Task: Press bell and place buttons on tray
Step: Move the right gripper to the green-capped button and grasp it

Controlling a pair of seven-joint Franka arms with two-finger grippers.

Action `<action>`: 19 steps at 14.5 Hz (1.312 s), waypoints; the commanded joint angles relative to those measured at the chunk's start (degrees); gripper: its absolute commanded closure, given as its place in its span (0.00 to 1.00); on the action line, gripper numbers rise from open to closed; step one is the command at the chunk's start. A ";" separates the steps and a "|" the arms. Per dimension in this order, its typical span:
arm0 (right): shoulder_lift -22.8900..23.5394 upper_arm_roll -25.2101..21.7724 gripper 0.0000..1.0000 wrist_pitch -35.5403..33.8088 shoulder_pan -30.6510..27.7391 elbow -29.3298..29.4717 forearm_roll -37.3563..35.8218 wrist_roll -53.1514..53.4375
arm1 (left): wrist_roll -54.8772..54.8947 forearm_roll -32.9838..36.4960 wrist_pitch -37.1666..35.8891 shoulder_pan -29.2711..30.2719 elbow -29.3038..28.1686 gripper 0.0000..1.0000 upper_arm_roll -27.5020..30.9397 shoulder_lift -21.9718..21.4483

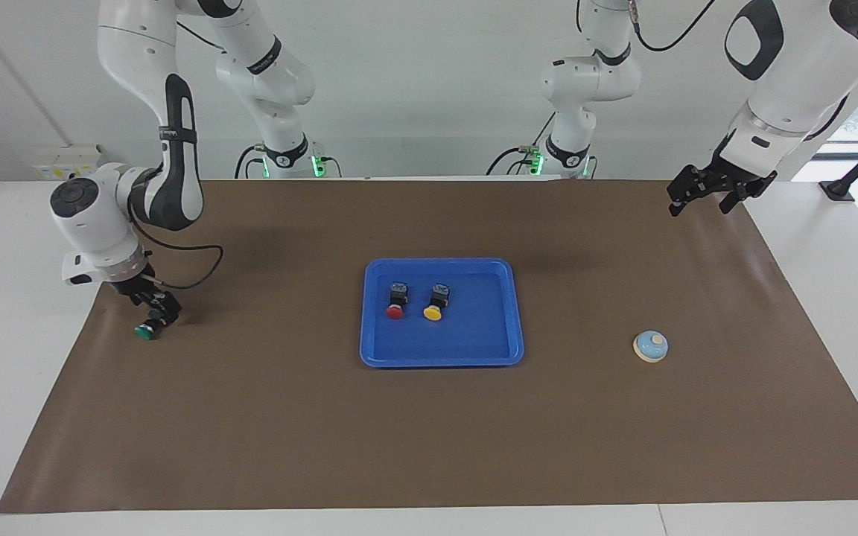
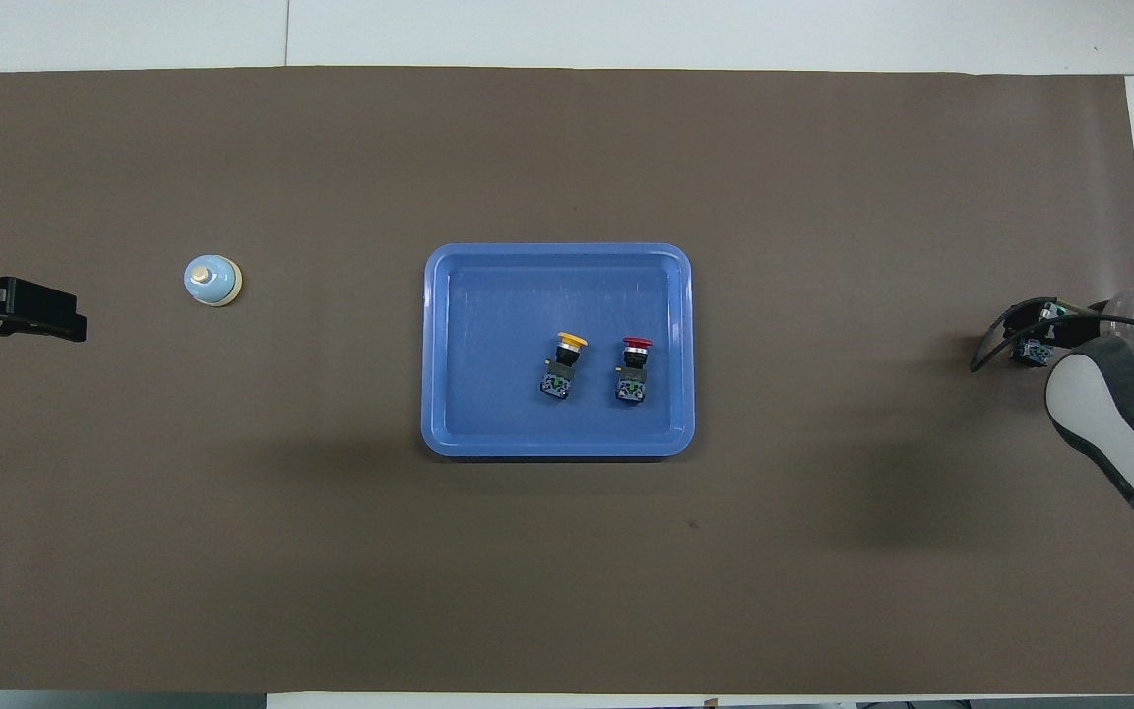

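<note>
Green button [image 1: 147, 331], last of three (tray's [image 1: 369, 313] nine o'clock, facing view): right gripper [image 1: 155, 311] is down at it, still open; your next move, close on it; left gripper [image 1: 704, 195] waits, fingers spread.

Red button [image 1: 395, 312] and yellow button [image 1: 433, 313] in blue tray [image 1: 442, 358]; bell [image 1: 651, 346] apart.

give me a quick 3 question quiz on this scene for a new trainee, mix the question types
1. True or false: the red button and the yellow button both lie in the tray.
2. Which gripper is at the green button? A) left gripper B) right gripper C) neither
3. Fill in: the bell stands on the brown mat toward the ____ arm's end of the table.

Key
1. True.
2. B: the right gripper is down at it; the left gripper waits raised, over the mat's edge.
3. Left.
</note>
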 commanded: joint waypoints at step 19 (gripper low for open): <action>-0.98 2.57 1.00 -15.64 5.02 10.55 -0.02 -2.15 | -0.30 0.68 -1.08 -0.15 0.61 0.00 0.06 0.06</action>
